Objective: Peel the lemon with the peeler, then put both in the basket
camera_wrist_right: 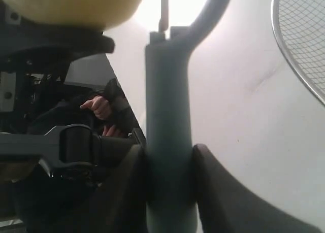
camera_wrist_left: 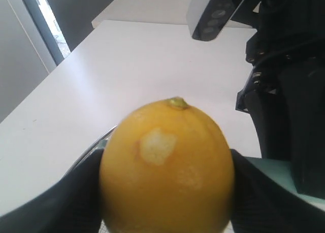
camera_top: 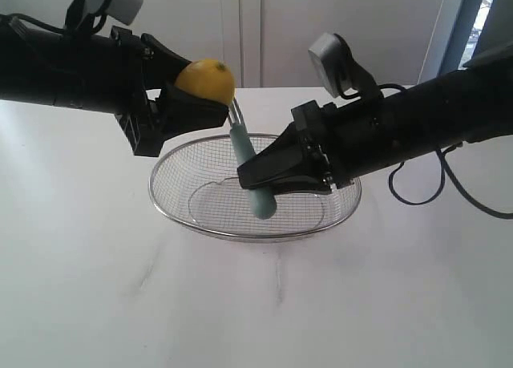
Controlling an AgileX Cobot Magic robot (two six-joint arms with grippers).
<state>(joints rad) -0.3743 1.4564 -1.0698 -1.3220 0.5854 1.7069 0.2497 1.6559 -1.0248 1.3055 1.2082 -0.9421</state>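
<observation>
My left gripper [camera_top: 196, 99] is shut on the yellow lemon [camera_top: 206, 80], held in the air above the far left rim of the wire basket [camera_top: 171, 212]. Close up, the lemon [camera_wrist_left: 167, 172] fills the space between the two black fingers [camera_wrist_left: 61, 202] and shows a small pale scraped patch. My right gripper [camera_top: 260, 179] is shut on the teal handle of the peeler [camera_top: 250, 171], which stands slanted over the basket with its metal head touching the lemon's right side. The right wrist view has the peeler handle [camera_wrist_right: 167, 141] clamped between both fingers [camera_wrist_right: 223, 192], with the lemon [camera_wrist_right: 76, 4] just beyond the blade.
The basket [camera_wrist_right: 304, 40] rests on a white table [camera_top: 96, 288]. The table's far edge meets pale cabinet doors. A black cable [camera_top: 449, 184] loops off the right arm at the right. Both arms hang over the basket from opposite sides.
</observation>
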